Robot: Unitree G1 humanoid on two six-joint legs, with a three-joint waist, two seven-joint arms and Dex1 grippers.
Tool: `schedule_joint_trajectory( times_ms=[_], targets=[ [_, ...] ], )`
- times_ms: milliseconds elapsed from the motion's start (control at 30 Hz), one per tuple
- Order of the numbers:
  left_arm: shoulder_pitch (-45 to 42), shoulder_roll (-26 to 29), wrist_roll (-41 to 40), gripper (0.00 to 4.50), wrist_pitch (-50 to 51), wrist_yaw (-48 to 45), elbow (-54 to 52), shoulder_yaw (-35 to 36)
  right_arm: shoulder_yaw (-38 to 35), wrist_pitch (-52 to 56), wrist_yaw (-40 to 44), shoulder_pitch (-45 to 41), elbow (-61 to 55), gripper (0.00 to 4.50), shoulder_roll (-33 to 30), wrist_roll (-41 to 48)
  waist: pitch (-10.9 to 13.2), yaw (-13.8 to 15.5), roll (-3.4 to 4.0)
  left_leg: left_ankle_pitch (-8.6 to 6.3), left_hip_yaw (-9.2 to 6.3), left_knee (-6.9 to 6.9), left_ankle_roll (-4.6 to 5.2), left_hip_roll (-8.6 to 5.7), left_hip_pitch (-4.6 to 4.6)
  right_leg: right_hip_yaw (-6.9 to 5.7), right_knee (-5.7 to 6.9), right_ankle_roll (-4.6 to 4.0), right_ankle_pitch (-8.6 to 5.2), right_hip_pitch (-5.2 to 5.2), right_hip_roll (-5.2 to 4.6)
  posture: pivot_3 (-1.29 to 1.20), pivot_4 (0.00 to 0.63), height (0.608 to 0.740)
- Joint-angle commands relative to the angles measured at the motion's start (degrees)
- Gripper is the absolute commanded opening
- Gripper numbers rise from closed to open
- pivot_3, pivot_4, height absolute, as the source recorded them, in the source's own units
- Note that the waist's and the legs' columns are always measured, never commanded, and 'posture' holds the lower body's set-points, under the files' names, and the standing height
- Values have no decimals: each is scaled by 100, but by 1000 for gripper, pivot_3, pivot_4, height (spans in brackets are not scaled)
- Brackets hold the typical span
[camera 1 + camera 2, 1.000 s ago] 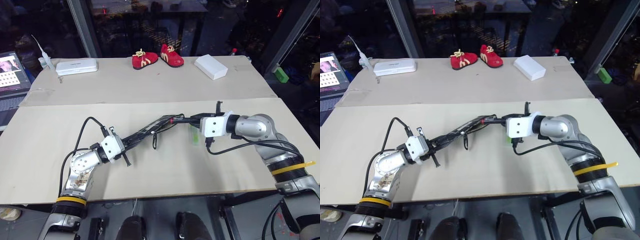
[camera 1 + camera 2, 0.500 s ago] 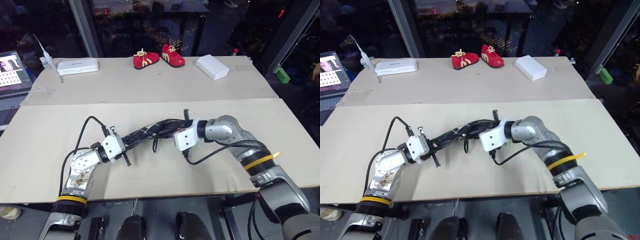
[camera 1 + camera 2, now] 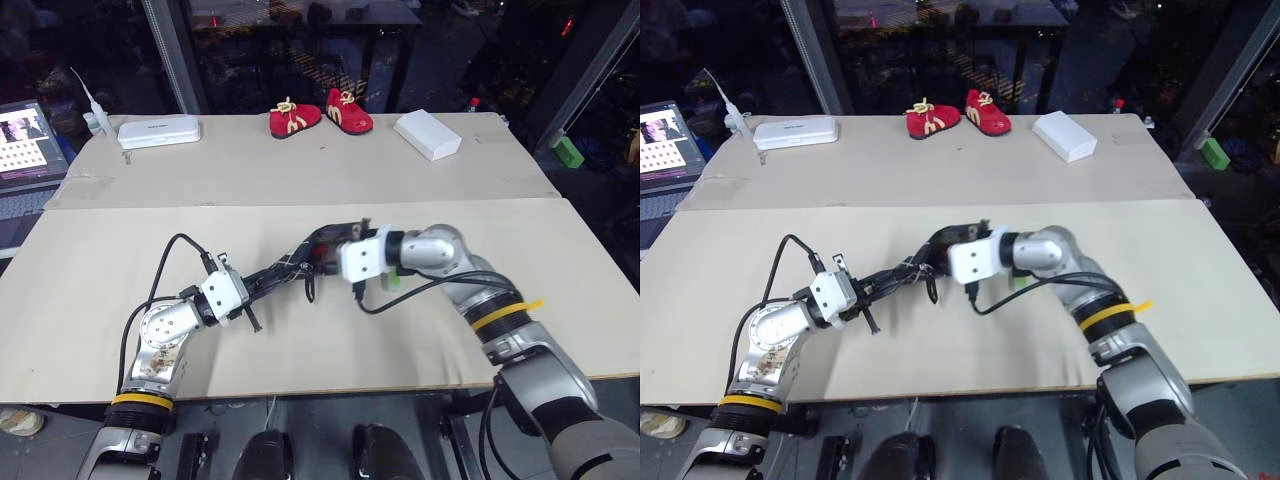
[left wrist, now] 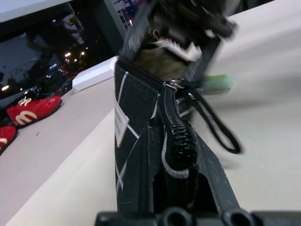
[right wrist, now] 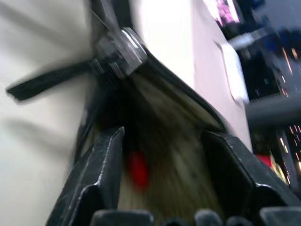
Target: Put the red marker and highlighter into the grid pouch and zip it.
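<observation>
Black grid pouch (image 3: 300, 262) mid-table, red marker (image 5: 138, 170) inside, highlighter (image 4: 217, 83) beside.

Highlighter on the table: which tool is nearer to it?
Right. The right tool is at the pouch's open end, just beside the highlighter; the left tool grips the pouch's far end.

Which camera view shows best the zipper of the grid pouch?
The left wrist view: the zipper runs up the edge of the grid pouch to its metal slider and black cord loop. The right wrist view shows the slider, blurred, above the open mouth. In the eye views the zipper is too small to make out.
</observation>
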Motion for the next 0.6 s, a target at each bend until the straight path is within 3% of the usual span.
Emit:
schedule_joint_trajectory(
  times_ms=[33, 200, 400, 533, 600],
  targets=[
    [-21, 20, -63, 0, -127, 35, -183, 40, -705, 487, 390, 137, -321, 2732, -365, 948, 0, -8, 0, 0, 0, 0, 0, 0, -1, 0, -1, 0, 0, 0, 0, 0, 150, 740],
    [36, 59, -73, 0, -118, 56, -219, 79, -1688, 3163, 918, 793, -1696, 2732, -816, 2751, 0, 1, 0, -1, -12, -1, 1, 6, -1, -1, 1, -1, 1, 1, 0, 0, 150, 740],
    [119, 81, -86, 0, -107, 100, -259, 127, -2082, 5969, -554, 1579, -2840, 2732, -748, 2732, -1, -19, -1, -2, -27, -1, 2, 9, 16, 4, 6, -10, 7, 4, -4, 0, 150, 740],
    [135, 48, -48, 0, -102, 143, -287, 114, -2090, 8016, -2074, 1857, -3391, 2732, 246, 2576, -1, -40, -1, -1, -26, -1, 1, 10, 17, 12, 31, -15, 4, -7, -3, 0, 150, 740],
    [160, 39, -47, 0, -84, 165, -340, 110, -2142, 8531, -2460, 1923, -3541, 2732, 609, 2568, -1, -31, 0, 0, -27, -1, -1, 10, 16, 13, 40, -17, 3, -12, -1, 0, 150, 740]
  ],
)
